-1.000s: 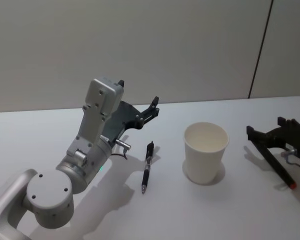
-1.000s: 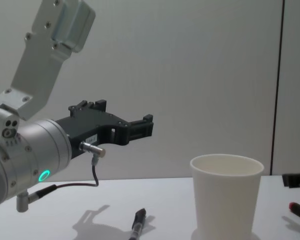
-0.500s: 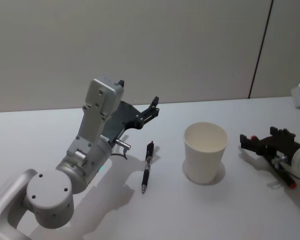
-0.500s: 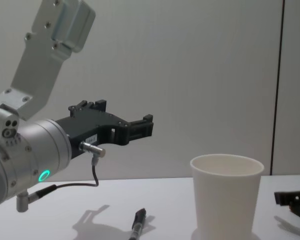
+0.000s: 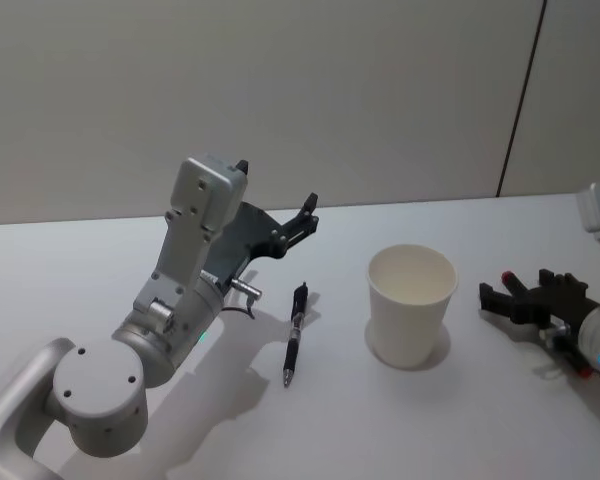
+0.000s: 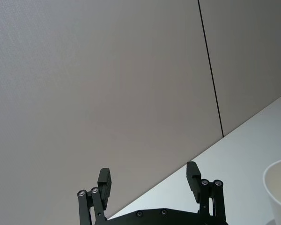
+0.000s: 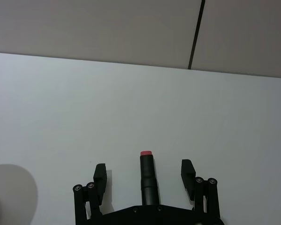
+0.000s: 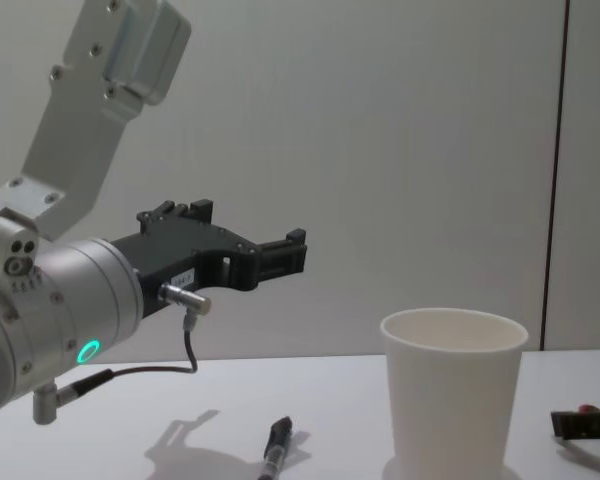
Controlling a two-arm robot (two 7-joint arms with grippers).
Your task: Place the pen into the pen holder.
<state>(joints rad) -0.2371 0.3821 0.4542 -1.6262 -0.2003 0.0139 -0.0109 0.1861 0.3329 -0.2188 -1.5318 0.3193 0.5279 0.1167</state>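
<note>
A black pen (image 5: 295,330) lies on the white table, left of the pen holder (image 5: 411,305), a white paper cup standing upright and empty. My left gripper (image 5: 305,215) hangs open in the air above and behind this pen, with nothing between its fingers (image 6: 104,182). The same pen (image 8: 277,445) shows low in the chest view, left of the pen holder (image 8: 450,390). A second dark pen with a red tip (image 7: 147,176) lies on the table to the cup's right. My right gripper (image 7: 144,172) is open low over it, a finger on each side, apart from it.
A grey wall with a dark vertical seam (image 5: 520,100) stands behind the table. The table's far edge (image 5: 430,203) meets it. White tabletop stretches in front of the cup and pens.
My right gripper has dropped lower and shifted toward me over the red-tipped pen. The left arm, the black pen and the cup have not moved.
</note>
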